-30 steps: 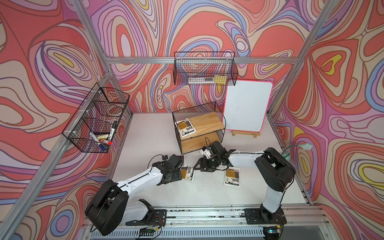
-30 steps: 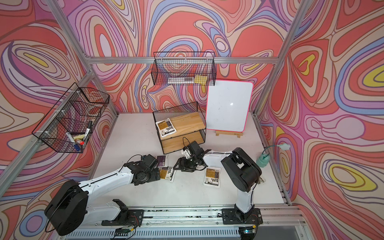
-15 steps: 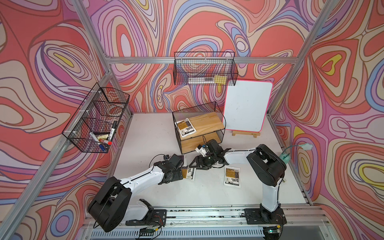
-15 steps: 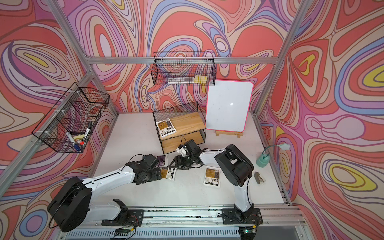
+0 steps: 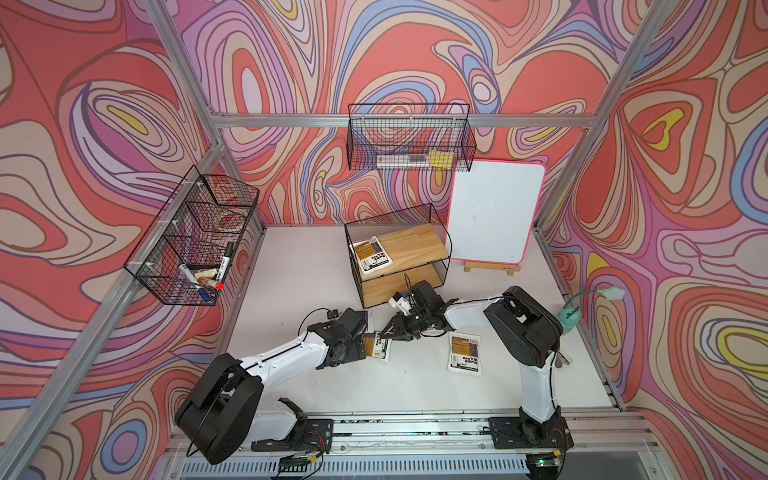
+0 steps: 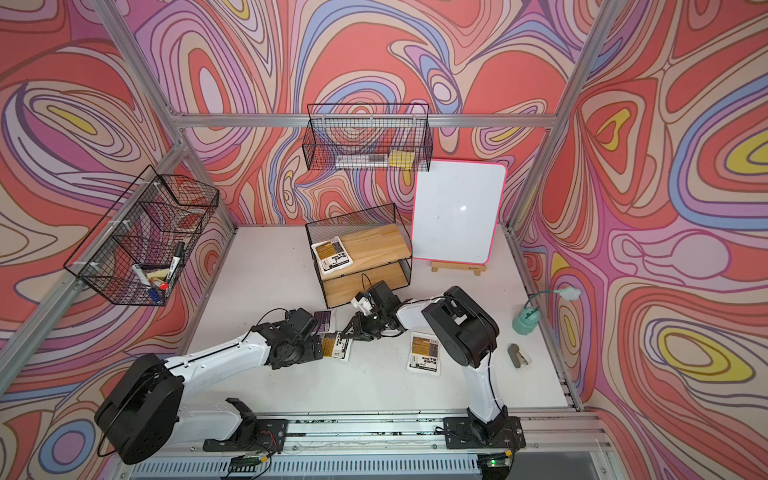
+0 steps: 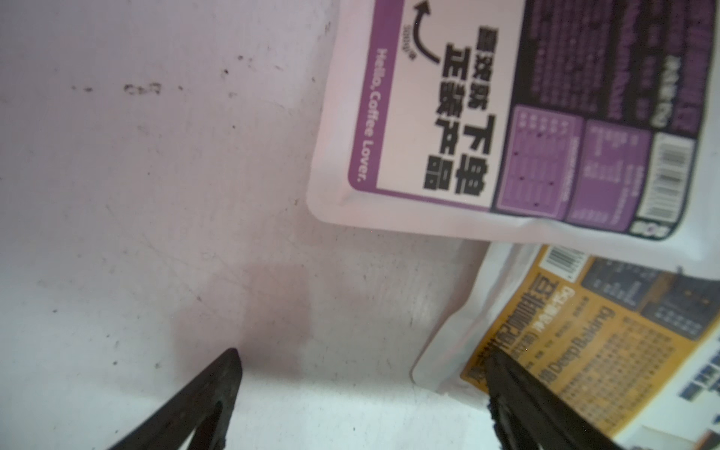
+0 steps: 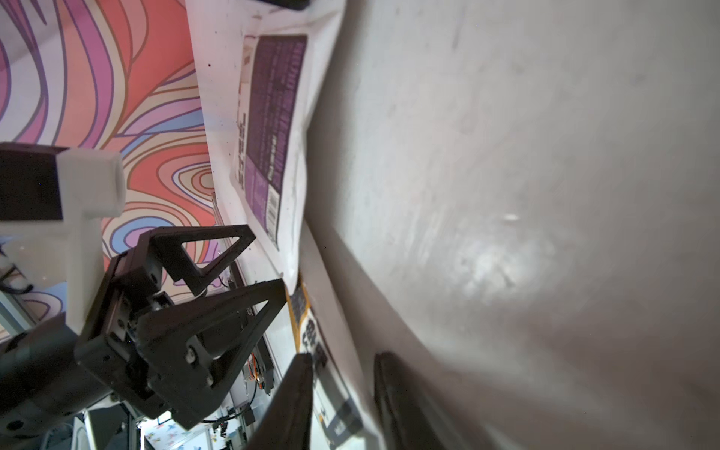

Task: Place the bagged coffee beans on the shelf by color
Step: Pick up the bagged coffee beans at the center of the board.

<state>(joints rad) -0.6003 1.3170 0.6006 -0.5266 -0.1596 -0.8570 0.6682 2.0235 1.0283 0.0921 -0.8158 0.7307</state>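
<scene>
The white table (image 5: 316,266) carries the shelf (image 5: 419,245) near the middle of its rear edge, and a shelved pouch (image 5: 372,258) with a yellow label lies on the top board. Near the table's middle the left pincer (image 7: 361,352) stands wide open and grips nothing, one fingertip resting on the central pouch (image 7: 584,350), also yellow. The right pincer (image 8: 345,358) is pinched narrowly on that pouch's opposite edge. A purple pouch (image 7: 506,117) lies flat, overlapping its rearward corner. A lone pouch (image 5: 464,351), yellow, lies nearer the right edge.
</scene>
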